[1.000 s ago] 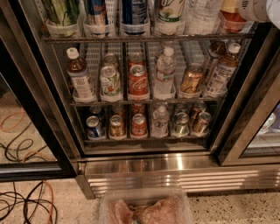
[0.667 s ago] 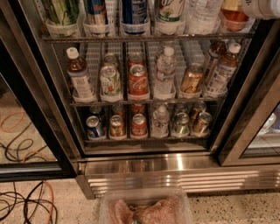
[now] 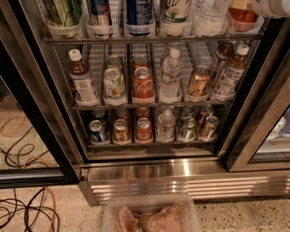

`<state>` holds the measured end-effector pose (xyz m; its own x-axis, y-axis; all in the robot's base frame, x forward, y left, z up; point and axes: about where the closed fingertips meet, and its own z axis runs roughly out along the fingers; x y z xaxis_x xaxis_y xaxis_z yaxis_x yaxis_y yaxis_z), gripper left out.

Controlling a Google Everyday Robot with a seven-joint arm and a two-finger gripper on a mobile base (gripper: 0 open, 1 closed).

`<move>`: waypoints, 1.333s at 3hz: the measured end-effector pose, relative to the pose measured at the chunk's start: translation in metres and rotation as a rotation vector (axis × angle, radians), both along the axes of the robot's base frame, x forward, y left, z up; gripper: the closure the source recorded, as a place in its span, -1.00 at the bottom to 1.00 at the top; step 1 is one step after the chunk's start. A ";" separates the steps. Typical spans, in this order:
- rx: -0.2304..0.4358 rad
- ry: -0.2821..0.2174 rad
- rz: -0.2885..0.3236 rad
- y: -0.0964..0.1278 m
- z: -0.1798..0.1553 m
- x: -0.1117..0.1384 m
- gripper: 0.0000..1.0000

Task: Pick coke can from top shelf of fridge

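Observation:
The fridge (image 3: 149,174) stands open in front of me, with black door frames and a ribbed steel base. The top shelf (image 3: 149,40) runs along the upper edge. Only the lower parts of its drinks show in clear holders: green, blue and white-green cans, a water bottle and an orange bottle. I see no red can there. A red coke can (image 3: 143,84) stands at the front of the middle rack. Another one (image 3: 144,129) stands on the bottom rack. A white part of my arm (image 3: 273,6) shows at the top right corner. The gripper is out of view.
A gold-bronze can (image 3: 198,81), a white-and-green can (image 3: 114,84) and bottles share the middle rack. A clear tub (image 3: 149,215) with pinkish contents sits on the floor in front. Cables (image 3: 27,210) lie on the floor at left. A glass door (image 3: 272,136) stands at right.

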<state>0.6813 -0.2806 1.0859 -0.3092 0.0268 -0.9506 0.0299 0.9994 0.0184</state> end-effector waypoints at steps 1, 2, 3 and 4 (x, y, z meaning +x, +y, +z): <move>0.001 -0.003 -0.002 -0.002 0.006 -0.002 1.00; 0.011 0.013 0.011 -0.004 0.032 -0.009 1.00; 0.023 0.062 0.048 -0.004 0.090 -0.019 1.00; 0.024 0.060 0.047 -0.005 0.094 -0.022 1.00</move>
<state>0.6596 -0.2853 1.1801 -0.3674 0.0338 -0.9294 -0.0149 0.9990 0.0422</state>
